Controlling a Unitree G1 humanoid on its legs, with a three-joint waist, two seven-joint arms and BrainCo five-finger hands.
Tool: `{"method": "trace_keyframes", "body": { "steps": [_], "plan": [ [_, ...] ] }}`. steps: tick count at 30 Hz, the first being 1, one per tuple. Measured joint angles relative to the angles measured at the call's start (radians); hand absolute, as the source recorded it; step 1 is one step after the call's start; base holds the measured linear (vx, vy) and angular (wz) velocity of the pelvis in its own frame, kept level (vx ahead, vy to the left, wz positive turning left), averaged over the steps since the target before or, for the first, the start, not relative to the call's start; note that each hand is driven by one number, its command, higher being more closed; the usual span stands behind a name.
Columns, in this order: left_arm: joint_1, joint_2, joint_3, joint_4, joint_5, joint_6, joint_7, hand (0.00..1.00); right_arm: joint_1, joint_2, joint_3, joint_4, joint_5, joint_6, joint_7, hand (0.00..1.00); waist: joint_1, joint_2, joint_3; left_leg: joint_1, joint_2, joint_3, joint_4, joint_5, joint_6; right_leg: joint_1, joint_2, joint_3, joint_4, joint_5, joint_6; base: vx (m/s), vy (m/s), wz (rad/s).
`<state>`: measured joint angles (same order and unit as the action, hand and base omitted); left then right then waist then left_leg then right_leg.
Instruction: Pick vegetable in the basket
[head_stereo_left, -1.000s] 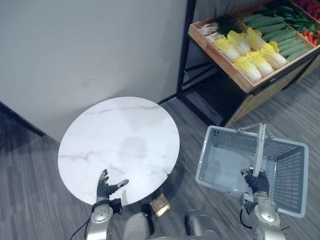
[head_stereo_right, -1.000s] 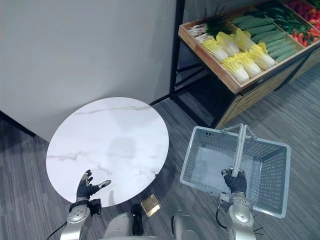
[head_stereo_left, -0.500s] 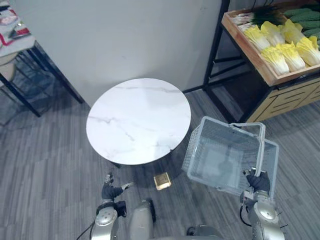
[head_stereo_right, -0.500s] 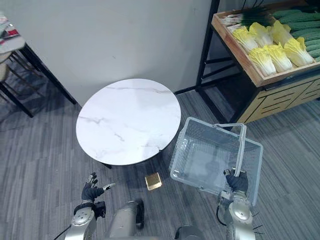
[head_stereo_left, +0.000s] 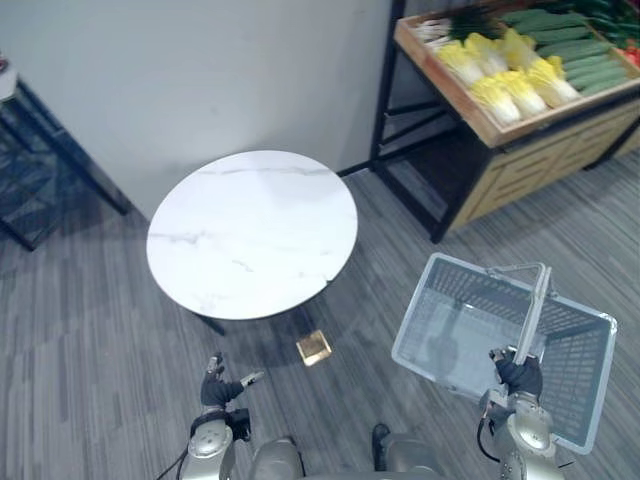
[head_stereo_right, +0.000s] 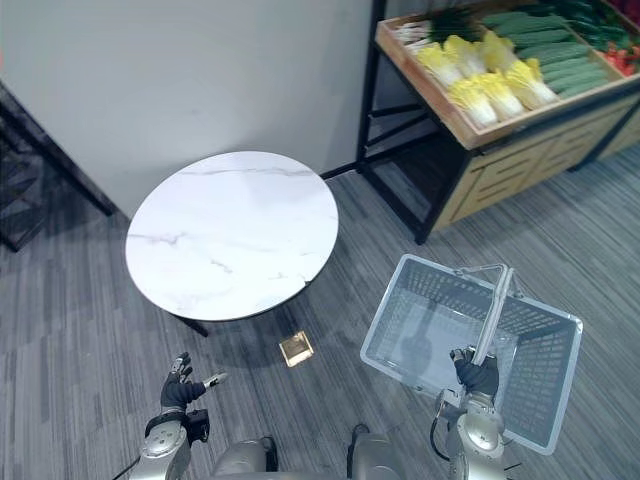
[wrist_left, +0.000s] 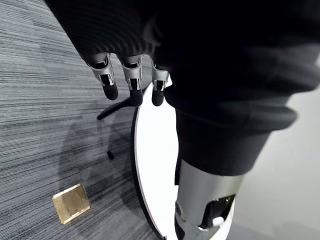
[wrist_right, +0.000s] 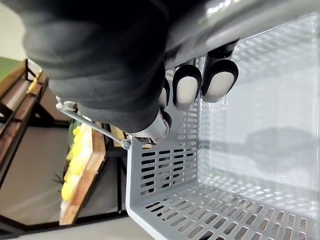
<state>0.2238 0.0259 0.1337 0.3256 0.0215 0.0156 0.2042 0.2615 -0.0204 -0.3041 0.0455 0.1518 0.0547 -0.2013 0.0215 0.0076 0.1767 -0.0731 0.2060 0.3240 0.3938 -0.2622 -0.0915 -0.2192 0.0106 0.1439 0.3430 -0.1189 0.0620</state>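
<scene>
Gripping the basket's handle (head_stereo_left: 531, 315), the right hand (head_stereo_left: 518, 376) sits at the lower right of the head views, dark fingers clenched round the bar. The wrist camera confirms it: the fingertips (wrist_right: 187, 89) curl right under that handle, with the slotted grey wall just past them. The basket (head_stereo_left: 452, 283) hangs from that grip over the grey plank floor (head_stereo_left: 90, 330), tilted, its near rim higher than the far one, its long handle angled up toward the upper right.

Over at the lower left, the left hand (head_stereo_left: 216, 390) hovers above the floor, fingers spread and relaxed, thumb out to the side, grasping nothing.

Now the produce: upper right corner, a wooden crate (head_stereo_left: 530, 118) sloping on a black metal rack (head_stereo_left: 383, 90). Yellow cabbages (head_stereo_left: 508, 85) lie in rows at the near end, green cucumbers (head_stereo_left: 578, 62) beside them toward the right edge, spring onions (head_stereo_left: 448, 22) at the very top, a flash of red peppers (head_stereo_left: 632, 52) in the far corner. All of it is in the crate, well apart from the basket.

Centre-left, a round white marble table (head_stereo_left: 252, 232) stands against the pale wall (head_stereo_left: 200, 70). Just below its lower rim, a small brass floor plate (head_stereo_left: 314, 347) lies between table and basket.
</scene>
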Motion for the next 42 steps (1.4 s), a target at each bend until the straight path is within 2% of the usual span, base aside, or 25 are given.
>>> {"method": "trace_keyframes", "body": {
  "steps": [3, 6, 8, 10, 11, 14, 16, 17, 18, 19, 21, 22, 24, 26, 27, 28, 29, 30, 32, 33, 35, 36, 37, 40, 42],
  "plan": [
    [-0.020, 0.008, 0.012, -0.002, 0.020, 0.000, 0.010, 0.00, -0.003, 0.021, 0.000, 0.014, 0.007, 0.000, 0.001, 1.00, -0.004, -0.017, 0.003, 0.023, 0.046, 0.121, 0.010, -0.021, 0.010, -0.025, -0.058, -0.143, -0.032, -0.008, -0.015, -0.10, 0.056, -1.17],
    [-0.044, 0.017, 0.029, -0.003, 0.030, 0.001, 0.021, 0.00, -0.022, 0.026, 0.004, 0.078, 0.007, -0.001, 0.000, 1.00, -0.003, -0.033, 0.000, 0.085, 0.082, 0.291, -0.015, -0.016, -0.002, -0.027, -0.185, -0.491, -0.054, 0.024, -0.069, 0.01, 0.016, -1.39],
    [-0.049, 0.028, 0.037, -0.002, 0.031, 0.001, 0.025, 0.00, -0.068, 0.024, 0.008, 0.148, 0.005, -0.001, 0.003, 1.00, -0.008, -0.037, -0.002, 0.124, 0.091, 0.376, -0.044, -0.009, -0.023, -0.026, -0.200, -0.586, -0.074, 0.050, -0.089, 0.10, -0.053, -1.52],
    [-0.056, 0.038, 0.036, -0.002, 0.032, 0.001, 0.030, 0.00, -0.091, 0.022, 0.006, 0.195, 0.005, -0.001, 0.003, 1.00, -0.018, -0.046, -0.001, 0.162, 0.082, 0.422, -0.073, 0.004, -0.045, -0.036, -0.176, -0.552, -0.114, 0.157, -0.067, 0.15, -0.097, -1.31],
    [-0.055, 0.036, 0.040, -0.001, 0.032, 0.001, 0.036, 0.00, -0.105, 0.014, 0.007, 0.221, 0.005, -0.001, 0.004, 1.00, -0.025, -0.037, 0.002, 0.180, 0.085, 0.416, -0.086, 0.006, -0.046, -0.042, -0.148, -0.519, -0.121, 0.164, -0.051, 0.16, -0.132, -1.30],
    [-0.068, 0.018, 0.030, 0.009, 0.041, 0.001, 0.037, 0.00, -0.113, 0.007, 0.004, 0.233, 0.005, -0.001, 0.004, 1.00, -0.069, -0.013, 0.009, 0.223, 0.109, 0.412, -0.083, 0.015, -0.036, -0.052, -0.086, -0.447, -0.096, 0.132, -0.062, 0.17, -0.122, -1.00],
    [-0.102, 0.015, 0.014, 0.032, 0.042, 0.001, 0.036, 0.00, -0.096, 0.005, -0.008, 0.232, 0.007, -0.001, 0.002, 1.00, -0.088, -0.011, 0.011, 0.217, 0.168, 0.370, 0.072, 0.040, 0.004, -0.027, -0.058, -0.412, -0.067, 0.088, -0.072, 0.22, -0.089, -0.58],
    [-0.107, 0.018, 0.010, 0.037, 0.042, 0.000, 0.035, 0.00, -0.092, 0.005, -0.014, 0.232, 0.009, -0.001, -0.001, 1.00, -0.090, -0.008, 0.013, 0.202, 0.204, 0.343, 0.169, 0.067, 0.047, -0.004, -0.038, -0.393, -0.070, 0.077, -0.077, 0.25, -0.125, -0.80],
    [-0.104, 0.018, 0.010, 0.039, 0.042, 0.000, 0.036, 0.00, -0.075, 0.003, -0.012, 0.216, 0.016, -0.001, -0.003, 1.00, -0.083, -0.003, 0.017, 0.162, 0.254, 0.271, 0.327, 0.152, 0.176, 0.036, -0.008, -0.358, -0.077, 0.053, -0.092, 0.29, -0.091, -1.07],
    [-0.087, 0.016, 0.009, 0.039, 0.041, -0.002, 0.038, 0.00, -0.055, 0.003, 0.002, 0.191, 0.016, -0.001, -0.011, 1.00, -0.066, 0.001, 0.020, 0.109, 0.262, 0.143, 0.466, 0.231, 0.196, 0.083, 0.006, -0.306, -0.091, 0.033, -0.102, 0.34, -0.071, -1.09],
    [-0.076, 0.014, 0.004, 0.039, 0.041, -0.002, 0.039, 0.00, -0.060, -0.007, 0.003, 0.169, 0.017, -0.001, -0.019, 1.00, -0.059, 0.013, 0.026, -0.027, 0.189, -0.016, 0.570, 0.102, 0.109, 0.113, 0.013, -0.263, -0.092, 0.002, -0.104, 0.32, 0.039, -0.81],
    [-0.063, 0.013, 0.005, 0.034, 0.041, -0.002, 0.041, 0.00, -0.064, -0.009, 0.004, 0.155, 0.017, -0.001, -0.021, 1.00, -0.050, 0.003, 0.037, -0.112, 0.130, -0.070, 0.573, 0.039, 0.116, 0.132, 0.010, -0.235, -0.093, -0.016, -0.102, 0.30, 0.053, -0.59],
    [-0.034, 0.010, 0.005, 0.016, 0.041, 0.000, 0.042, 0.00, -0.066, -0.012, 0.014, 0.131, 0.017, -0.001, -0.021, 1.00, -0.016, 0.006, 0.041, -0.204, 0.038, -0.113, 0.463, -0.001, 0.102, 0.175, 0.000, -0.190, -0.100, -0.041, -0.092, 0.28, 0.083, -0.66],
    [0.001, 0.001, 0.005, -0.006, 0.041, 0.001, 0.044, 0.00, -0.069, -0.039, 0.033, 0.125, 0.016, -0.001, -0.022, 1.00, 0.006, 0.010, 0.042, -0.263, -0.058, -0.175, 0.218, 0.016, 0.061, 0.206, -0.014, -0.155, -0.110, -0.072, -0.063, 0.34, 0.189, -0.68],
    [0.006, -0.004, 0.010, -0.007, 0.041, 0.002, 0.047, 0.00, -0.075, -0.059, 0.038, 0.125, 0.015, -0.001, -0.022, 1.00, 0.025, 0.023, 0.039, -0.279, -0.094, -0.205, 0.049, 0.050, 0.017, 0.224, -0.018, -0.130, -0.115, -0.094, -0.048, 0.46, 0.306, -0.71],
    [0.009, -0.006, 0.017, -0.014, 0.041, 0.002, 0.053, 0.00, -0.082, -0.070, 0.043, 0.128, 0.015, -0.001, -0.021, 1.00, 0.032, 0.026, 0.040, -0.280, -0.106, -0.213, -0.009, 0.121, 0.016, 0.237, -0.019, -0.109, -0.120, -0.106, -0.031, 0.54, 0.334, -0.94],
    [0.019, -0.003, 0.028, -0.023, 0.041, 0.002, 0.062, 0.00, -0.088, -0.073, 0.059, 0.129, 0.015, -0.001, -0.021, 1.00, 0.059, 0.014, 0.029, -0.244, -0.127, -0.182, -0.036, 0.185, 0.048, 0.263, -0.034, -0.056, -0.144, -0.120, -0.024, 0.52, 0.279, -0.69],
    [0.027, -0.003, 0.040, -0.043, 0.041, 0.002, 0.067, 0.00, -0.090, -0.076, 0.077, 0.127, 0.015, -0.001, -0.017, 1.00, 0.050, -0.012, 0.011, -0.254, -0.160, -0.171, -0.016, 0.155, 0.090, 0.292, -0.071, -0.054, -0.187, -0.125, -0.019, 0.58, 0.262, -0.41],
    [0.018, -0.011, 0.054, -0.067, 0.041, 0.002, 0.062, 0.00, -0.101, -0.080, 0.076, 0.142, 0.006, 0.000, -0.011, 1.00, 0.048, -0.031, 0.002, -0.262, -0.187, -0.147, 0.046, 0.104, 0.164, 0.297, -0.115, -0.043, -0.159, -0.129, 0.002, 0.56, 0.276, 0.01],
    [0.020, -0.014, 0.054, -0.078, 0.042, 0.002, 0.060, 0.00, -0.101, -0.079, 0.078, 0.147, 0.001, 0.000, -0.006, 1.00, 0.050, -0.044, -0.007, -0.244, -0.209, -0.127, 0.050, 0.080, 0.178, 0.287, -0.133, -0.031, -0.107, -0.146, 0.030, 0.53, 0.281, -0.10],
    [0.020, -0.013, 0.055, -0.080, 0.051, 0.002, 0.059, 0.00, -0.118, -0.074, 0.077, 0.181, -0.020, 0.000, 0.013, 1.00, 0.044, -0.053, -0.008, -0.162, -0.251, -0.123, 0.035, 0.016, 0.193, 0.188, -0.154, -0.007, 0.232, -0.155, 0.155, 0.56, 0.258, -0.03],
    [0.013, -0.004, 0.052, -0.080, 0.052, 0.005, 0.059, 0.00, -0.118, -0.062, 0.080, 0.209, -0.039, 0.000, 0.021, 1.00, 0.042, -0.059, 0.000, -0.073, -0.273, -0.133, 0.005, -0.010, 0.200, 0.106, -0.156, -0.001, 0.496, -0.098, 0.204, 0.60, 0.200, 0.08],
    [0.015, 0.006, 0.033, -0.081, 0.052, 0.012, 0.063, 0.00, -0.108, -0.056, 0.093, 0.219, -0.046, 0.014, 0.030, 1.00, 0.038, -0.057, 0.001, 0.025, -0.282, -0.147, -0.031, -0.027, 0.206, 0.050, -0.164, -0.039, 0.687, -0.112, 0.131, 0.50, 0.118, 0.14],
    [0.012, 0.027, 0.000, -0.100, 0.052, 0.017, 0.065, 0.00, -0.095, -0.034, 0.139, 0.213, -0.051, 0.021, 0.033, 1.00, 0.005, -0.043, 0.001, 0.182, -0.269, -0.212, -0.128, -0.042, 0.226, -0.081, -0.153, -0.177, 0.713, -0.165, 0.009, 0.50, 0.048, 0.36],
    [-0.010, 0.035, -0.014, -0.097, 0.052, 0.017, 0.064, 0.00, -0.099, -0.025, 0.147, 0.195, -0.054, 0.021, 0.034, 1.00, -0.014, -0.048, 0.004, 0.229, -0.262, -0.250, -0.174, -0.043, 0.226, -0.177, -0.142, -0.216, 0.536, -0.169, 0.002, 0.50, -0.036, 0.72]
  ]
}}
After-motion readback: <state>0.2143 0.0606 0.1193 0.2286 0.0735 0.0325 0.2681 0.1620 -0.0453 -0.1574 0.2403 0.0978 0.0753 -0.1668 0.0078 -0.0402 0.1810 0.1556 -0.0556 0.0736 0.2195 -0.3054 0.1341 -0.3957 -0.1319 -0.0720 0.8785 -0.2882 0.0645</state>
